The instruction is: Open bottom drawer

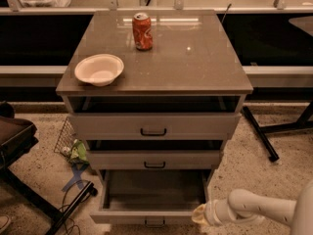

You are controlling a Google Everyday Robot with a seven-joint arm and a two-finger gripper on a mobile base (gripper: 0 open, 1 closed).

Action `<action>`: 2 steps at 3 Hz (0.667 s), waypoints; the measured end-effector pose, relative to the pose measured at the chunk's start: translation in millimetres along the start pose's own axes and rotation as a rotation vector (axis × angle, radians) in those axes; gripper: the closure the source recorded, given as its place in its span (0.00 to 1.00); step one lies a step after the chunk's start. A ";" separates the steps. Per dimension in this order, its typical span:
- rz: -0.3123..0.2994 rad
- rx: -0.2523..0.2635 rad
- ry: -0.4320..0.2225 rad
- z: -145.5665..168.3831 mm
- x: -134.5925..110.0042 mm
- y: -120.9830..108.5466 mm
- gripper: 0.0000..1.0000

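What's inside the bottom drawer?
Only bare grey floor shows inside the bottom drawer; its back part is hidden under the middle drawer. The gripper sits by its front right corner.

Grey-beige three-drawer cabinet (205, 126), bottom drawer (122, 217) pulled well out with its grey inside showing, gripper (199, 214) just beside the drawer's front right corner, white arm (264, 207) entering from lower right, red soda can (142, 31) and white bowl (99, 69) on the worktop (195, 67)
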State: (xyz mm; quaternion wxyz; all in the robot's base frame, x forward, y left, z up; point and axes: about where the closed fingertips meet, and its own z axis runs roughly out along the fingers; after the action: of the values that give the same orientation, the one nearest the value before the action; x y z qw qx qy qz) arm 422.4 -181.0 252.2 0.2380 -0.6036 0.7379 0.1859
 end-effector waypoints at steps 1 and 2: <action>-0.032 0.028 0.005 8.9 -4.8 -51.4 1.00; -0.060 0.026 -0.017 28.7 -13.2 -93.3 1.00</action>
State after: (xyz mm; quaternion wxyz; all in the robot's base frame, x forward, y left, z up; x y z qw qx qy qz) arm 519.4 -173.1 237.6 0.2577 -0.6206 0.7198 0.1744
